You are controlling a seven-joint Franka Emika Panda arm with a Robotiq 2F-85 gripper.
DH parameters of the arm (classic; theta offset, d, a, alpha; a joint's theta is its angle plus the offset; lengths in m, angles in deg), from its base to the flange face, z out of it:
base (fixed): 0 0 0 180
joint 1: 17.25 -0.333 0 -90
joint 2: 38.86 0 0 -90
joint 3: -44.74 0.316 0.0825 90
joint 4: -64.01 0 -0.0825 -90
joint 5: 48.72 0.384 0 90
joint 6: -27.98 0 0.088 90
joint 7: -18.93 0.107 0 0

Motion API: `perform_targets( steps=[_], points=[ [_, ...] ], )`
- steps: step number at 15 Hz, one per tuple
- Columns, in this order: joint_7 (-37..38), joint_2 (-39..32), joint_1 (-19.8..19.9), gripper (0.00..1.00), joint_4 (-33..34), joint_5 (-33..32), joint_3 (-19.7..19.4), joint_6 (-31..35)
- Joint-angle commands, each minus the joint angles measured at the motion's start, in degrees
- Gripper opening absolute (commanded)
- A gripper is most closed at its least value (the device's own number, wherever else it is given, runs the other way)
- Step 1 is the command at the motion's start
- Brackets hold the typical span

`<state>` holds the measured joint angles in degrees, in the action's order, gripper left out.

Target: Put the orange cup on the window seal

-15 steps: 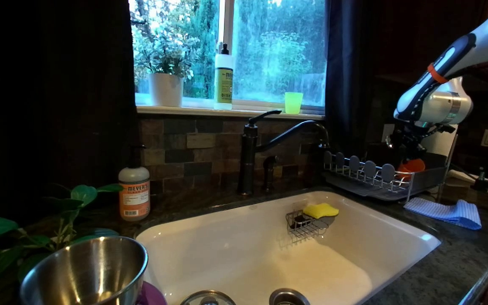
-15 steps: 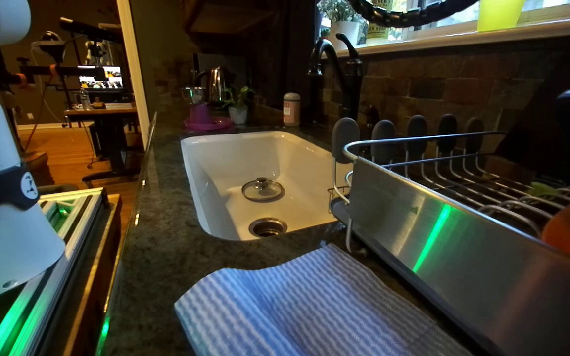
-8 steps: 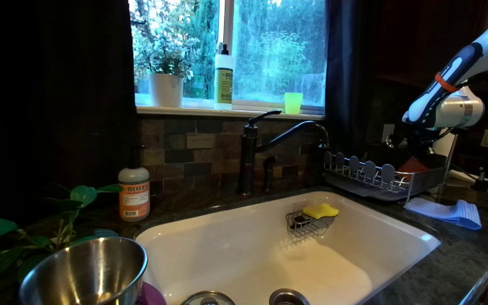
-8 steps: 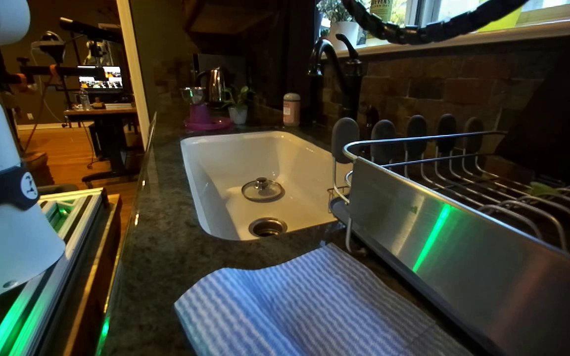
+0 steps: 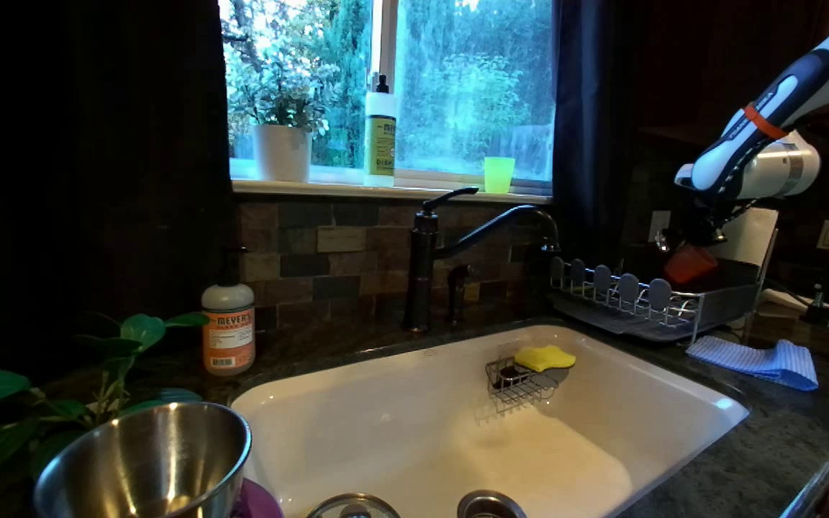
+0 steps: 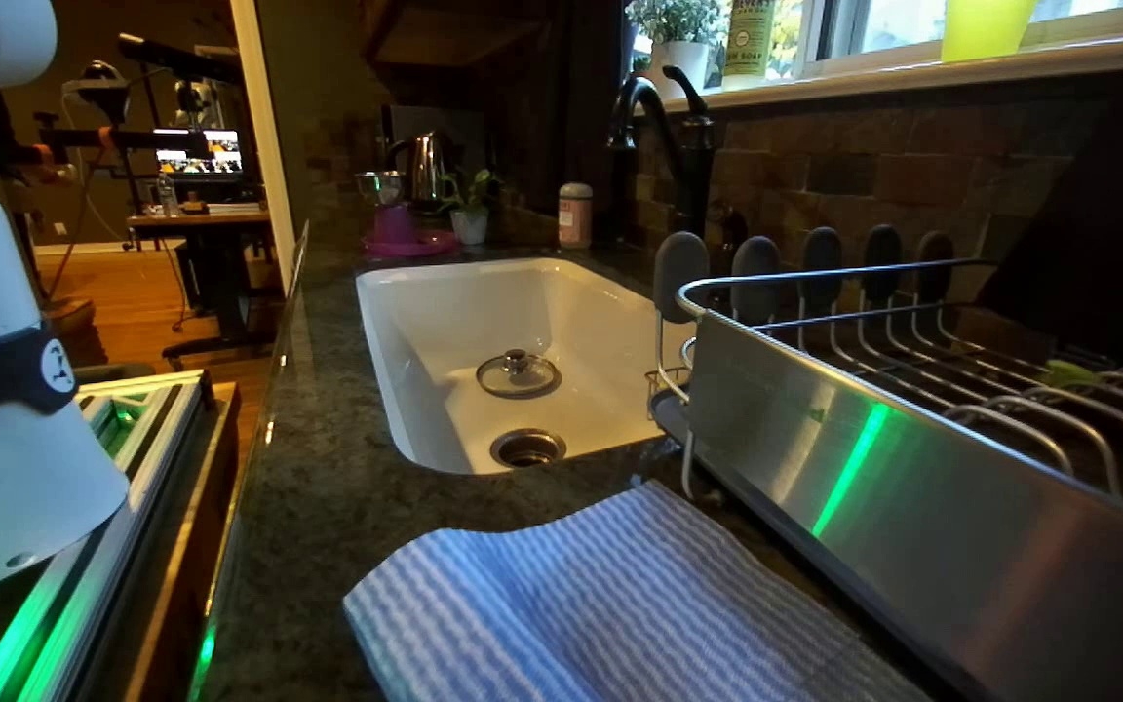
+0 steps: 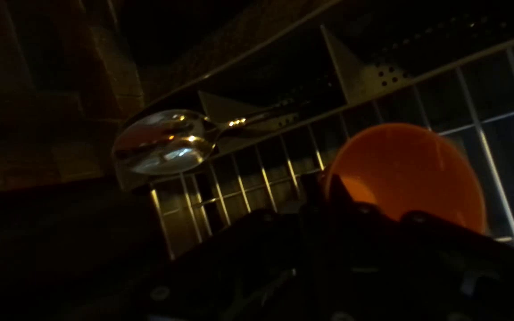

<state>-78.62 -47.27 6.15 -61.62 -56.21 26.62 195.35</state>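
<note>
The gripper [image 7: 326, 185] is clamped on the rim of the orange cup [image 5: 689, 265], one jaw inside the mouth and one outside, as far as the dim wrist view shows. The cup hangs tilted over the dish rack [image 6: 786, 429], whose wires pass beneath it in the wrist view; a shiny spoon [image 7: 163, 145] in the rack's divided holder [image 7: 359, 80] lies apart from it. In an exterior view the window seal [image 5: 342, 188] runs along the top of the tiled backsplash [image 5: 342, 239], well apart from the cup, and carries a white plant pot [image 5: 282, 152], a soap bottle [image 5: 380, 140] and a green cup [image 5: 499, 175], the last of these nearest the rack. Below it stands the dark faucet [image 5: 422, 277]. In the sink [image 5: 386, 403], a yellow sponge [image 5: 545, 357] sits at a wire caddy [image 5: 517, 392], and a glass lid [image 6: 520, 377] lies near the drain [image 6: 527, 448]. A striped towel [image 6: 600, 585] lies on the dark countertop [image 6: 318, 546] just beside the rack.
</note>
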Motion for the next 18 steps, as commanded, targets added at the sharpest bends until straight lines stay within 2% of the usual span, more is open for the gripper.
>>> perform_targets(
  steps=[1, 3, 5, 6, 8, 13, 16, 17, 18],
  points=[
    [-6.0, 10.2, -0.5, 0.02, -6.6, 1.0, 2.4, -2.7],
    [-11.0, 15.4, -1.2, 0.02, -9.4, 2.4, 3.8, -6.7],
    [-13.9, 19.6, -1.9, 0.02, -11.3, 0.7, 4.2, -11.5],
    [-14.8, 21.8, -4.1, 0.02, -11.9, -1.1, 2.2, -14.6],
    [-16.5, 25.1, -3.7, 0.02, -12.5, -7.1, 1.9, -20.3],
    [-31.1, 33.6, -6.0, 0.02, -13.4, -9.6, -0.8, -29.7],
    [-38.3, 36.3, -8.9, 0.02, -12.1, -8.5, -0.5, -33.1],
    [-34.0, 33.7, -7.3, 0.07, -11.4, -8.6, -0.7, -31.2],
    [-35.4, 34.7, -8.1, 0.07, -11.4, -8.5, -0.5, -31.9]
  ],
)
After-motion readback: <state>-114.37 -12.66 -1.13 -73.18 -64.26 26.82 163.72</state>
